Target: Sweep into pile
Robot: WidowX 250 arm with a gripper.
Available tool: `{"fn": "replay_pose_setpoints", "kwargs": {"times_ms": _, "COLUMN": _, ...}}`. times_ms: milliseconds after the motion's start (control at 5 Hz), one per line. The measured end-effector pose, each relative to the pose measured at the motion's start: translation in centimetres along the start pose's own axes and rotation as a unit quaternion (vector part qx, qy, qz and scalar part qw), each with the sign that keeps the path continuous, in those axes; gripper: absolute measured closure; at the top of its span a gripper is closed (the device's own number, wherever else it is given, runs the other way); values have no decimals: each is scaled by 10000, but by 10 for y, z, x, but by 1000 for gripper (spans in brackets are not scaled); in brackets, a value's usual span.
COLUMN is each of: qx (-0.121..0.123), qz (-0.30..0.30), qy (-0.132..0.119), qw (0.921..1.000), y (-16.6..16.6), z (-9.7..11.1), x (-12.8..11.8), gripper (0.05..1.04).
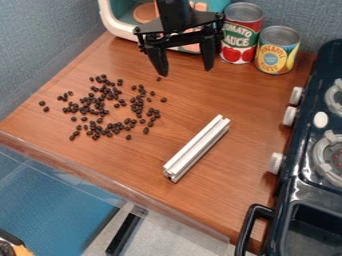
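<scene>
Dark beans (100,104) lie scattered on the left of the wooden counter (237,102), w/ a few strays at the edges. The pale metal bar (197,148), prob. the sweeping tool, lies flat to their right & nearer, long axis running near-left to far-right. The gripper (186,71) hangs at the far side, jaws spread w/ nothing b/w them; the bar lies toward the near side from it, beans near-left. It prob. needs a turn to grip across the bar's narrow width (cans (241,33) stand close on its right).
</scene>
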State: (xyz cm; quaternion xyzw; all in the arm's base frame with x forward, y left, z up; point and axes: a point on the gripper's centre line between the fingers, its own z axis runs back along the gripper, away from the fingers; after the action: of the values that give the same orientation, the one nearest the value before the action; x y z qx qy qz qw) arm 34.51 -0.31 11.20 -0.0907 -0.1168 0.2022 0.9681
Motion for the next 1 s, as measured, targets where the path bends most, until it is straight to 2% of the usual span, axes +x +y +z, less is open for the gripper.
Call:
{"fn": "replay_pose_setpoints", "kwargs": {"times_ms": 200, "qx": 64, "qz": -6, "qy": 170, "qw": 9998, "y": 3, "z": -11, "x": -3, "gripper": 83}}
{"fn": "replay_pose_setpoints", "kwargs": {"times_ms": 400, "qx": 66, "qz": -862, "qy": 493, "qw": 9950, "y": -14, "z": -29, "x": -4, "gripper": 83}}
{"fn": "replay_pose_setpoints", "kwargs": {"times_ms": 600, "qx": -169, "qz": -1967, "qy": 866, "qw": 9765, "y": -25, "z": -40, "x": -5, "gripper": 83}}
{"fn": "replay_pose_setpoints", "kwargs": {"times_ms": 800, "qx": -198, "qz": -2757, "qy": 1043, "qw": 9554, "y": -26, "z": -53, "x": -27, "gripper": 83}}
{"fn": "replay_pose_setpoints", "kwargs": {"times_ms": 1000, "qx": 15, "qz": -3206, "qy": 1004, "qw": 9419, "y": -27, "z": -62, "x": -51, "gripper": 83}}
